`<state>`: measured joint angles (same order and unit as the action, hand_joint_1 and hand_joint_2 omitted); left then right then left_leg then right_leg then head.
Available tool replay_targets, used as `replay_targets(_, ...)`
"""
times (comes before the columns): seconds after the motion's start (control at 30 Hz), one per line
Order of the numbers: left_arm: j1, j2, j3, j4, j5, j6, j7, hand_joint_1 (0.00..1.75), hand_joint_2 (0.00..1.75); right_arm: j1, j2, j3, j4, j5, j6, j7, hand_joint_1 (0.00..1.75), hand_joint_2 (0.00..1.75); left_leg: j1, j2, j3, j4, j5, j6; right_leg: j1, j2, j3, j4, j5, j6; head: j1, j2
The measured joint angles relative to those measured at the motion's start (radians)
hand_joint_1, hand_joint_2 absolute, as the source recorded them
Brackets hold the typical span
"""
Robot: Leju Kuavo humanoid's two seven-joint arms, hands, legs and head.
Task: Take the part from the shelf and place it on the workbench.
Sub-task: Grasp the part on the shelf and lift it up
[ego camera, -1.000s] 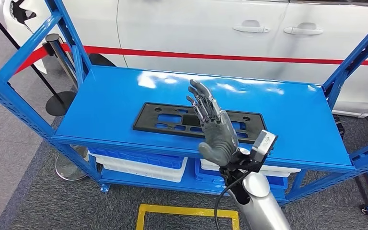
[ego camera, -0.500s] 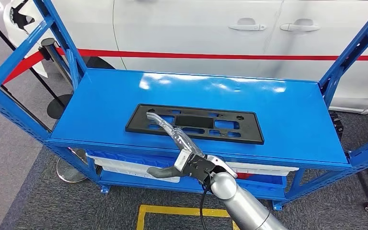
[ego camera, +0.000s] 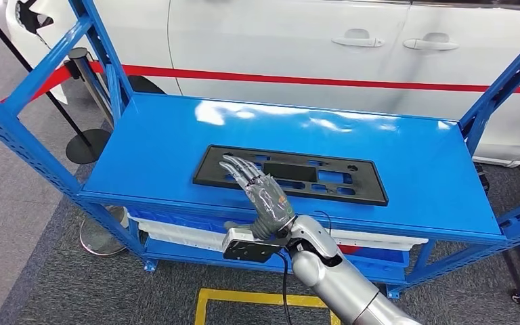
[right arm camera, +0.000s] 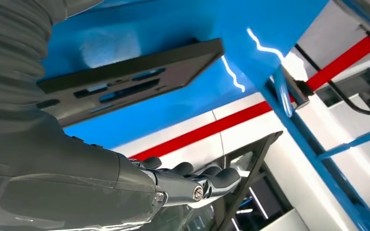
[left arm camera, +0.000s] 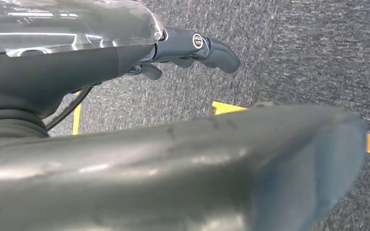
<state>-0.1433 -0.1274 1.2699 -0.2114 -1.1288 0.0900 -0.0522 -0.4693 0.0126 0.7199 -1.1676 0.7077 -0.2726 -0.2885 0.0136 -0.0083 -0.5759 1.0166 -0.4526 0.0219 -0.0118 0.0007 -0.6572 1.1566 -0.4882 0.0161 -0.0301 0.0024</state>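
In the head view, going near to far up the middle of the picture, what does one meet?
Yellow floor marking → right hand → black part on the blue shelf → white car with its red stripe.

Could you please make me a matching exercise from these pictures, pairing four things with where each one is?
Things:
1. black part
2. right hand
3. white bins
4. yellow floor marking

Places:
A. on the lower level of the blue shelf
B. on the carpet in front of the shelf
C. lying flat on the shelf's top surface
D. reaching over the shelf's front edge, above the part's left end

Pairs: 1-C, 2-D, 3-A, 4-B
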Motion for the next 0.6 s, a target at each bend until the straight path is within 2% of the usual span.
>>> replay_targets(0.03,-0.001,-0.001,-0.001,0.001,-0.002,-0.001,0.001,0.00,0.00,-0.005,0.000,0.000,0.005,0.001,-0.009,-0.001,0.00,1.75,-0.002,0.000,0.000,0.002,-0.002,-0.003,0.002,0.000,0.031,-0.066,0.025,-0.005,0.000,0.000)
replay_targets(0.07,-0.002,-0.001,-0.002,0.001,-0.004,-0.001,0.002,0.00,0.00,-0.009,0.000,0.000,0.008,0.001,-0.019,-0.003,0.00,1.75,-0.004,0.000,-0.001,0.002,-0.002,-0.007,0.005,0.000,0.050,-0.109,0.037,-0.009,0.000,0.000)
replay_targets(0.1,-0.002,-0.001,-0.002,0.002,-0.004,-0.001,0.003,0.00,0.00,-0.011,-0.001,-0.001,0.010,-0.001,-0.027,-0.006,0.00,1.75,-0.005,0.000,-0.002,0.002,-0.003,-0.011,0.008,0.001,0.058,-0.130,0.038,-0.012,-0.001,0.000)
replay_targets(0.17,-0.002,-0.001,-0.004,0.002,-0.005,-0.001,0.004,0.00,0.00,-0.012,-0.002,-0.003,0.013,-0.006,-0.035,-0.012,0.00,1.75,-0.005,0.000,-0.002,-0.001,-0.003,-0.021,0.007,0.003,0.059,-0.135,0.039,-0.016,-0.001,0.000)
replay_targets(0.23,-0.002,0.001,-0.006,0.002,-0.005,-0.001,0.003,0.00,0.00,-0.013,-0.003,-0.006,0.012,-0.011,-0.037,-0.018,0.00,1.75,-0.005,0.001,-0.009,0.020,-0.023,-0.030,0.001,0.002,0.064,-0.144,0.043,-0.025,-0.002,0.000)
replay_targets(0.27,-0.002,0.001,-0.008,0.002,-0.005,-0.002,0.002,0.00,0.00,-0.013,-0.003,-0.007,0.011,-0.014,-0.037,-0.021,0.00,1.75,-0.004,0.002,-0.025,0.060,-0.047,-0.035,-0.002,0.000,0.066,-0.148,0.044,-0.030,-0.003,0.000)
replay_targets(0.33,-0.002,0.002,-0.009,0.002,-0.004,-0.002,0.000,0.00,0.00,-0.011,-0.003,-0.008,0.010,-0.017,-0.037,-0.023,0.00,1.75,-0.001,0.002,-0.086,0.191,-0.111,-0.042,-0.002,-0.002,0.067,-0.148,0.044,-0.035,-0.004,0.000)
replay_targets(0.37,-0.001,0.002,-0.009,0.002,-0.004,-0.002,0.000,0.00,0.00,-0.009,-0.003,-0.008,0.010,-0.018,-0.037,-0.023,0.00,1.75,0.000,0.003,-0.116,0.253,-0.131,-0.045,-0.001,-0.002,0.067,-0.147,0.043,-0.036,-0.004,0.000)
replay_targets(0.4,0.000,0.002,-0.009,0.002,-0.004,-0.002,-0.001,0.00,0.00,-0.007,-0.003,-0.008,0.010,-0.018,-0.036,-0.024,0.00,1.75,0.000,0.003,-0.133,0.285,-0.134,-0.047,-0.001,-0.001,0.067,-0.146,0.042,-0.036,-0.004,0.000)
replay_targets(0.43,0.001,0.002,-0.010,0.002,-0.004,-0.002,-0.001,0.00,0.00,-0.006,-0.003,-0.008,0.010,-0.017,-0.036,-0.024,0.00,1.75,0.001,0.003,-0.131,0.276,-0.116,-0.048,-0.001,-0.001,0.068,-0.144,0.041,-0.036,-0.004,0.000)
replay_targets(0.47,0.001,0.003,-0.010,0.002,-0.003,-0.002,-0.001,0.00,0.00,-0.005,-0.003,-0.008,0.010,-0.016,-0.035,-0.024,0.00,1.75,0.002,0.003,-0.110,0.229,-0.082,-0.047,-0.002,0.000,0.069,-0.142,0.039,-0.035,-0.004,0.000)
replay_targets(0.53,-0.001,0.006,-0.010,0.002,-0.002,-0.002,-0.003,0.00,0.00,-0.008,-0.003,-0.008,0.010,-0.011,-0.033,-0.022,0.00,1.75,0.002,0.003,-0.046,0.087,-0.019,-0.043,0.000,0.002,0.069,-0.134,0.033,-0.029,-0.004,0.000)
replay_targets(0.57,-0.002,0.007,-0.010,0.002,-0.002,-0.002,-0.003,0.00,0.00,-0.012,-0.003,-0.009,0.011,-0.007,-0.032,-0.020,0.00,1.75,0.001,0.003,-0.024,0.040,-0.004,-0.039,0.002,0.003,0.067,-0.130,0.031,-0.024,-0.003,0.000)
replay_targets(0.6,-0.003,0.007,-0.010,0.002,-0.002,-0.002,-0.004,0.00,0.00,-0.016,-0.003,-0.009,0.012,-0.002,-0.032,-0.019,0.00,1.75,-0.001,0.003,-0.014,0.015,0.000,-0.035,0.004,0.004,0.065,-0.128,0.030,-0.020,-0.003,0.000)
